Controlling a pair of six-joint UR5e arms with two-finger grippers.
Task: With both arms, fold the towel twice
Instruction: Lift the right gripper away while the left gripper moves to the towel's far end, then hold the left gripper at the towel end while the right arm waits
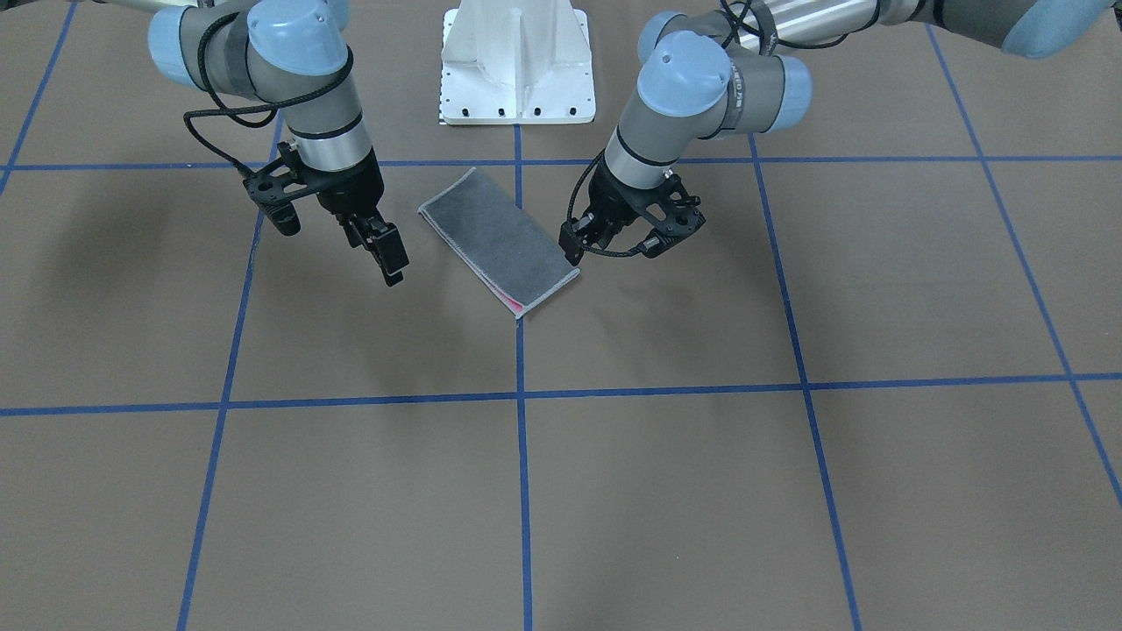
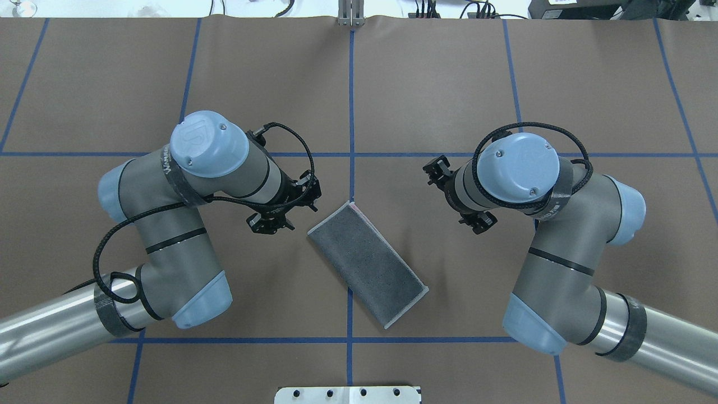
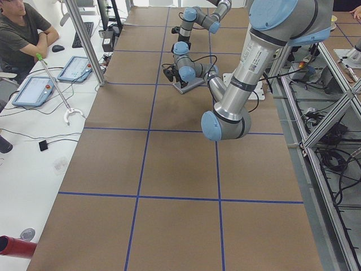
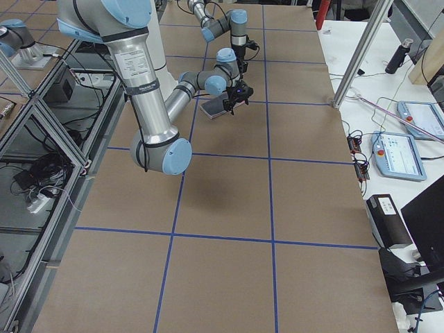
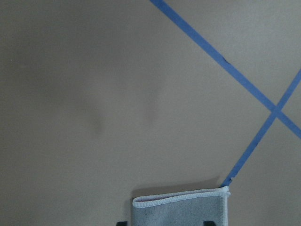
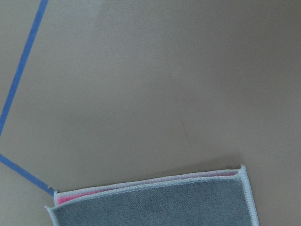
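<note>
The once-folded towel (image 1: 501, 238) lies flat on the worktop (image 1: 701, 491). My left hand (image 1: 574, 249), spread and empty, hovers at its short end. My right hand (image 1: 391, 261) is open. I'd pinch both layers squarely.

Under my left gripper (image 1: 574, 250) and right gripper (image 1: 390, 263) it's all flat brown table cover (image 1: 701, 491), marked into big squares by blue tape lines (image 1: 522, 456). White bolted pedestal (image 1: 517, 70) sits behind and between them. Out ahead, past the table's far edge, there's a white bench (image 3: 22, 152) with teach pendants (image 3: 31, 90), a silver frame post (image 3: 84, 39), and a person (image 3: 22, 31) sitting at it. Behind me, metal framing (image 4: 59, 128) with cables (image 3: 333, 149) piled on the floor. Light's even, shadows soft.
</note>
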